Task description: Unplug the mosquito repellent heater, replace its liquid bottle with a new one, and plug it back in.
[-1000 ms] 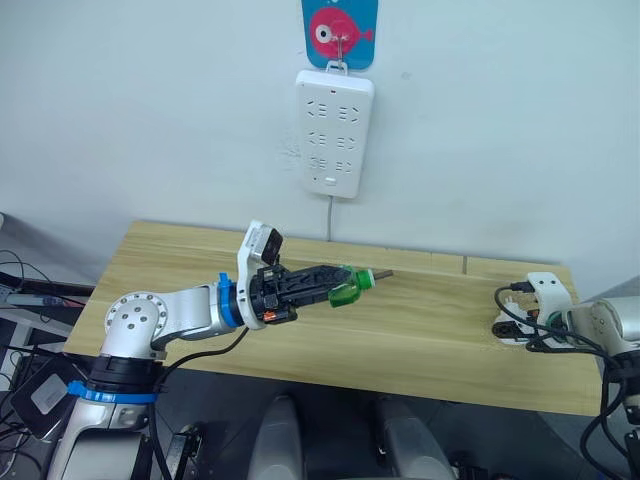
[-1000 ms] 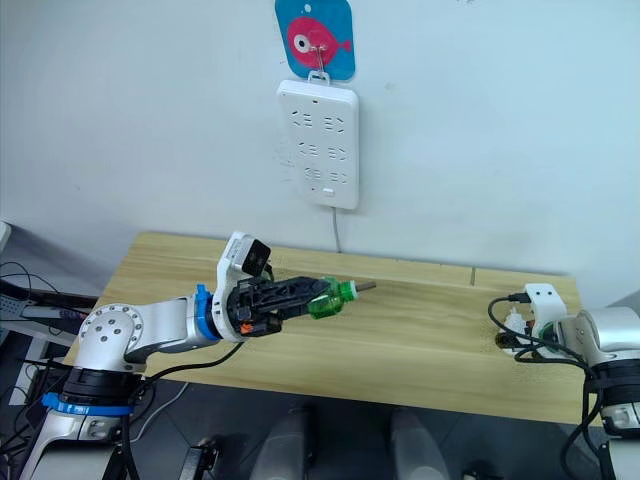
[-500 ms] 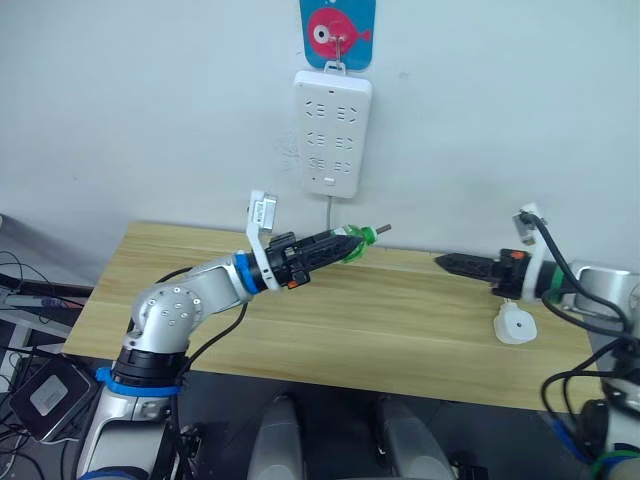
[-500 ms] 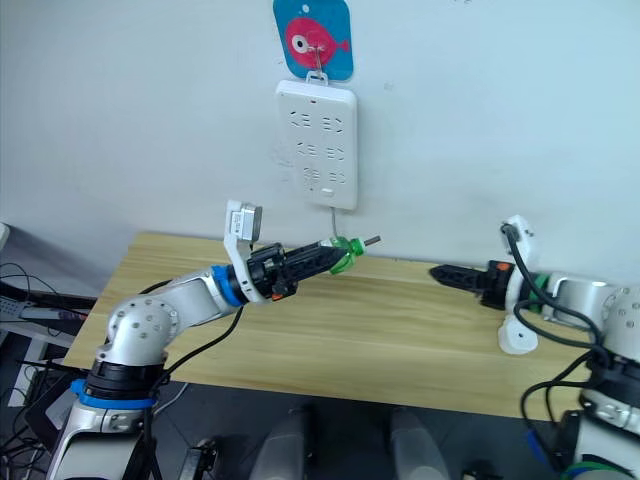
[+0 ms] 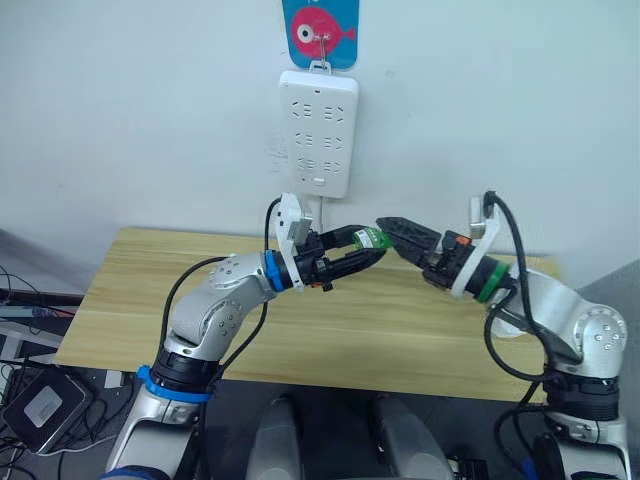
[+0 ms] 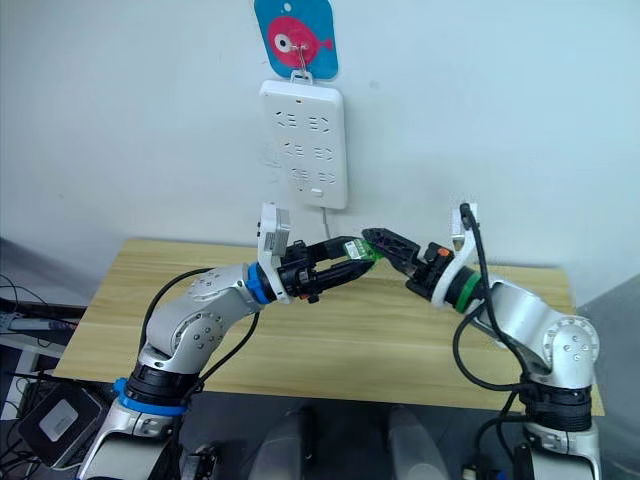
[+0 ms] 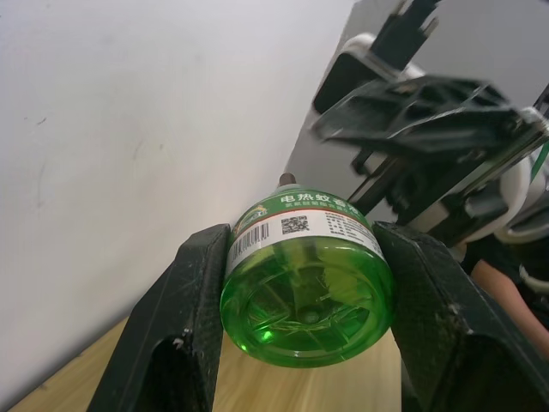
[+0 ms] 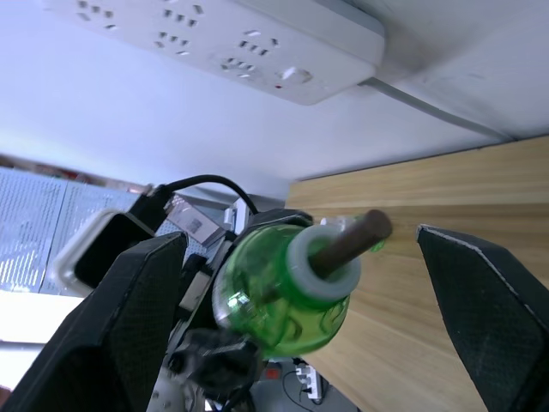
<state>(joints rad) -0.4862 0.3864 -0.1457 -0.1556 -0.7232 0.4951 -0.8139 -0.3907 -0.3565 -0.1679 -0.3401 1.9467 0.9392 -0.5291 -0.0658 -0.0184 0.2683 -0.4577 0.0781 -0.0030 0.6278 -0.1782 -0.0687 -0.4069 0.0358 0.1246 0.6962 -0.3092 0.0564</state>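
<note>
My left gripper [image 5: 362, 250] is shut on a green liquid bottle [image 5: 372, 238], held on its side above the wooden table [image 5: 130, 300]. In the left wrist view the black fingers [image 7: 197, 318] clamp the bottle [image 7: 309, 283] by its sides, its base facing the camera. My right gripper [image 5: 392, 235] meets it from the right. It stands open, its fingers [image 8: 129, 318] spread wide on either side of the bottle's white neck and brown wick [image 8: 352, 236] without touching them. The mosquito repellent heater is hidden.
A long white power strip [image 5: 318, 130] hangs on the wall just above and behind the two grippers, under a blue and pink fish hook [image 5: 318, 20]. Its cord runs down behind the table. Black cables loop around my right forearm [image 5: 520, 300].
My left arm carried the bottle to the right. My right arm swung in from the far right, and its open fingers now flank the bottle's wick end.
</note>
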